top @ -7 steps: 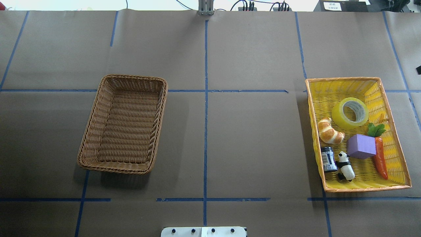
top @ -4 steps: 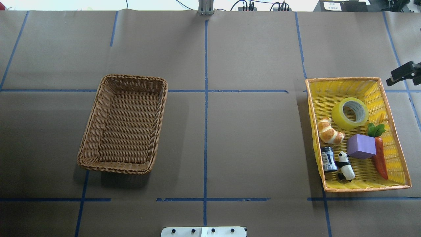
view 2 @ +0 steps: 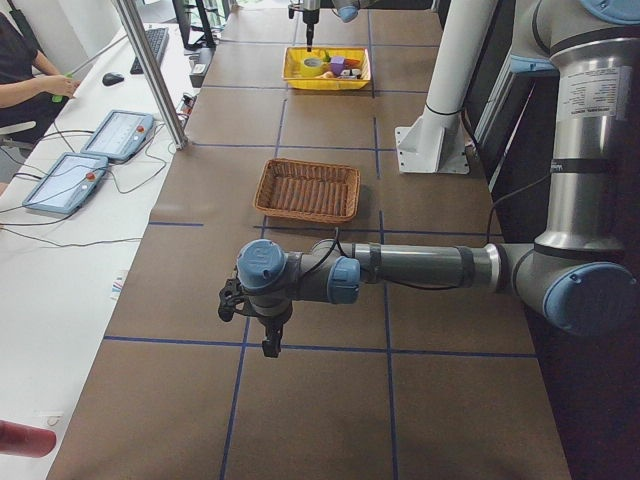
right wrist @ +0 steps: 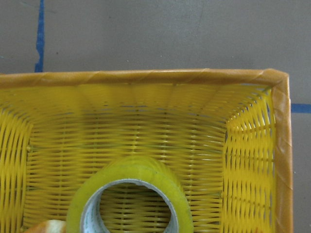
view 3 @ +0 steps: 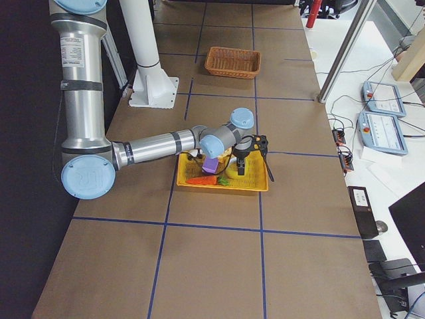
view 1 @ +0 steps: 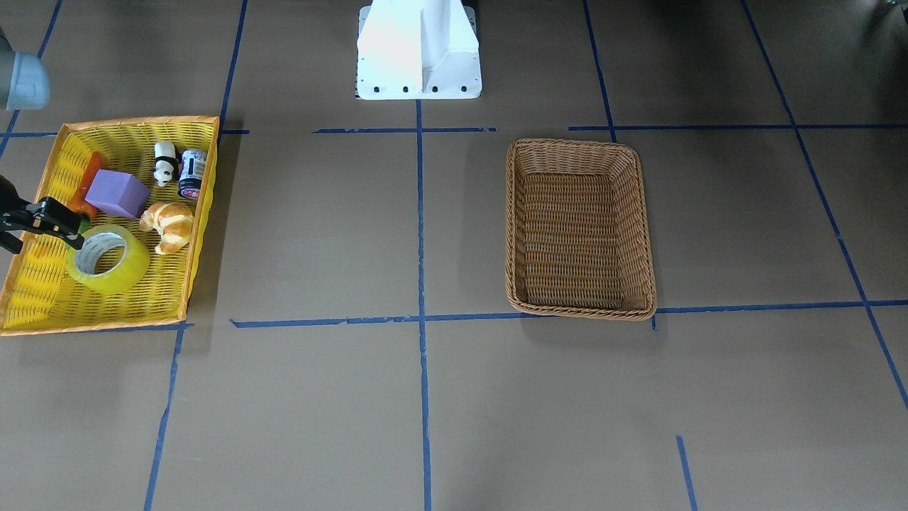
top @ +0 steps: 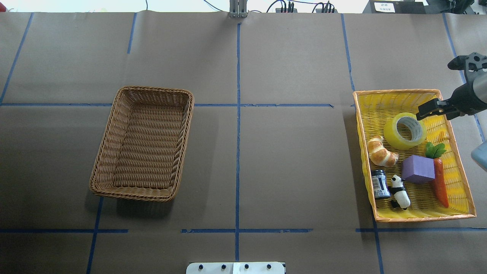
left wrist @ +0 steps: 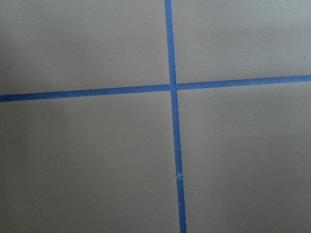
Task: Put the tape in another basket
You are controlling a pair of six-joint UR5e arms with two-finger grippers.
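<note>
1. My left gripper (view 2: 265, 335) shows only in the exterior left view. It points down over bare table (top: 296, 160), on the side of the basket away from the tray and well apart from it. I cannot tell whether its jaws are apart or together. Its wrist camera sees only brown paper and two crossing blue tape lines (left wrist: 172, 87).
2. One basket (top: 106, 152), brown wicker with a braided rim, stands on the left half of the table.
3. One white base plate (top: 236, 267) sits at the near edge, at the centre line.
4. One yellow tray (top: 399, 91) with an orange rim stands on the right half, well apart from the basket. It holds six items, one of each:
   - one croissant (top: 381, 152), at the tray's left wall;
   - one small dark jar (top: 379, 183), near the croissant on its near side;
   - one panda figure (top: 400, 192), just beside the jar;
   - one tape (top: 393, 135), a yellow roll lying flat with its core opening upward, in the far half of the tray, near the croissant;
   - one purple block (top: 417, 169), near the tape on its near side;
   - one carrot (top: 440, 186), along the right wall, just beside the block.
5. My right gripper (top: 434, 89) is over the far right corner of the tray, with its jaws spread wide and nothing between them. In the overhead view, one finger lies over the tape's far right edge. It does not touch.
</note>
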